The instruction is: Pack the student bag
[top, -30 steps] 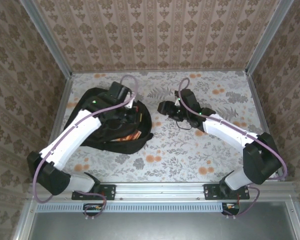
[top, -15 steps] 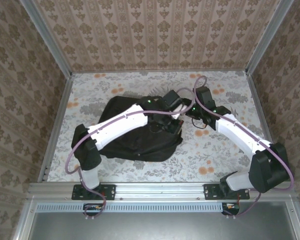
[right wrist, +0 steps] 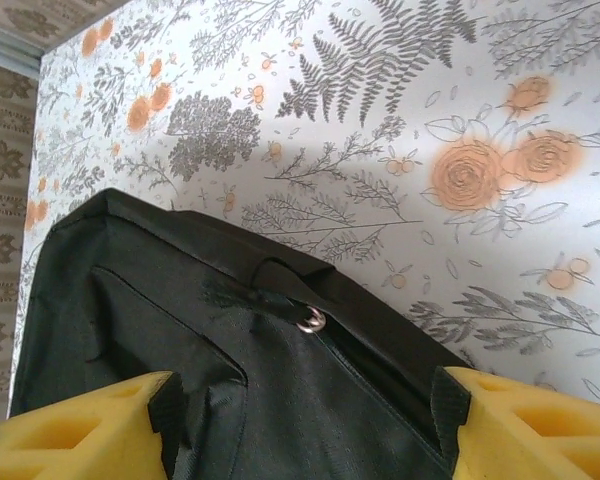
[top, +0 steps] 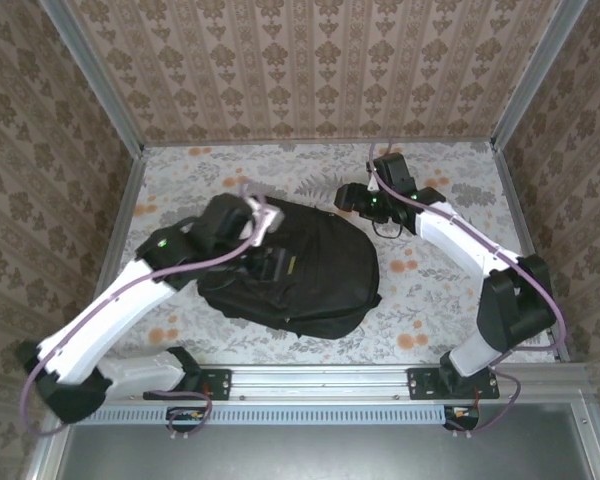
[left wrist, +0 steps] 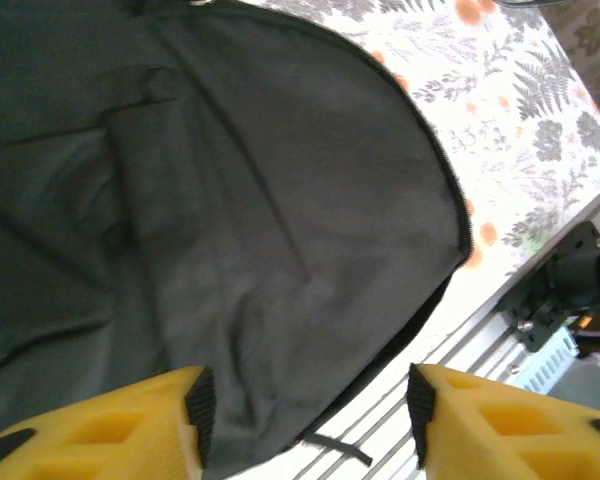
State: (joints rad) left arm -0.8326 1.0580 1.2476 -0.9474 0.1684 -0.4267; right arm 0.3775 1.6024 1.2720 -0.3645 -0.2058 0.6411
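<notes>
The black backpack (top: 315, 275) lies flat about the middle of the flowered table (top: 450, 300), a little closer to the near edge than to the far one. The left gripper (top: 273, 262) hangs over the bag's left part. In its wrist view, its yellow fingers (left wrist: 110, 435) stand wide apart with nothing between them, dark cloth beneath, and the bag's rounded edge curves toward the table's near edge. The right gripper (top: 353, 197) is at the bag's far right rim, its jaws likewise spread wide and empty above the fabric. A small metal ring (right wrist: 310, 321) sits on the bag just ahead of them.
</notes>
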